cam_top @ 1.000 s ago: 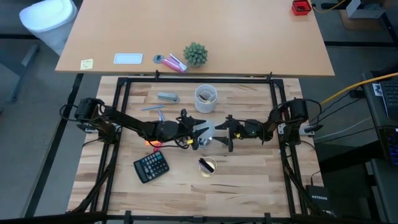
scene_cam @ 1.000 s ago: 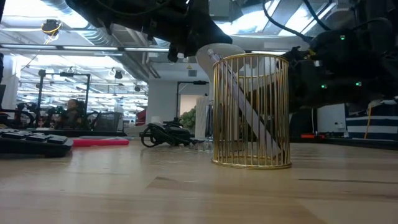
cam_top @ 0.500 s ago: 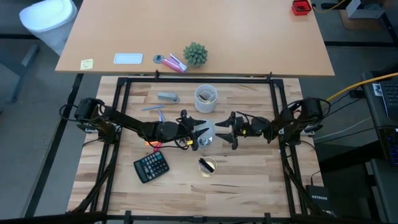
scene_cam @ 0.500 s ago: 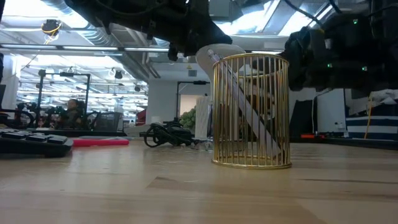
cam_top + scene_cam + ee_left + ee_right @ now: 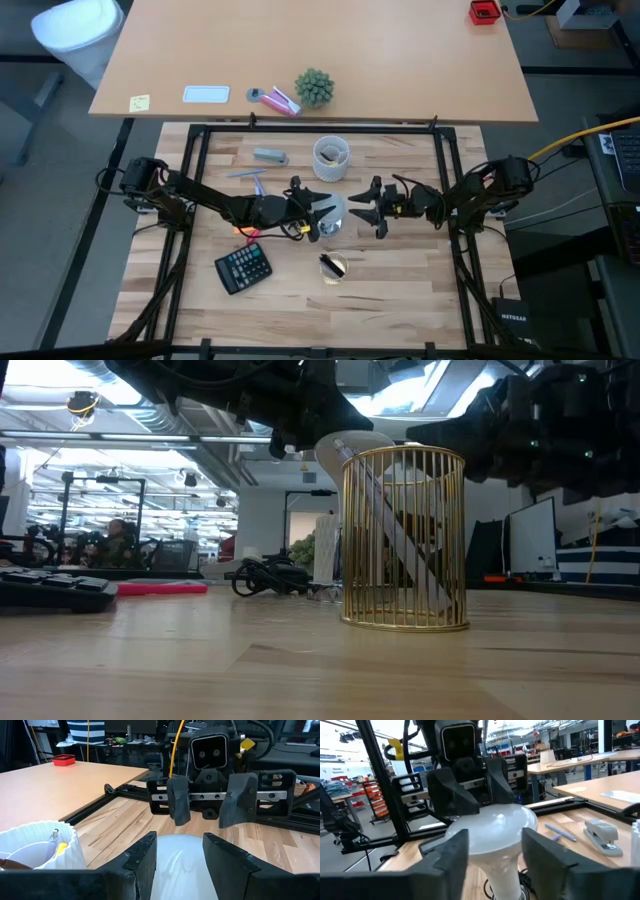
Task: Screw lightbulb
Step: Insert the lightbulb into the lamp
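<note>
High view, frame centre: the left gripper (image 5: 325, 212) hovers part open over the white pear-shaped lightbulb (image 5: 333, 213), while the right gripper (image 5: 364, 208) hangs spread just beside it, apart. Whether the screw base is seated cannot be told. Light wooden table (image 5: 400, 290) bears a black calculator (image 5: 243, 268) and gold wire cup (image 5: 404, 538); open workshop behind.

- The left gripper (image 5: 328, 212) sits mid-table, its fingers (image 5: 142, 854) part open above the lightbulb (image 5: 180, 865).
- The right gripper (image 5: 362, 207) faces it just beside, fingers (image 5: 178, 800) spread apart.
</note>
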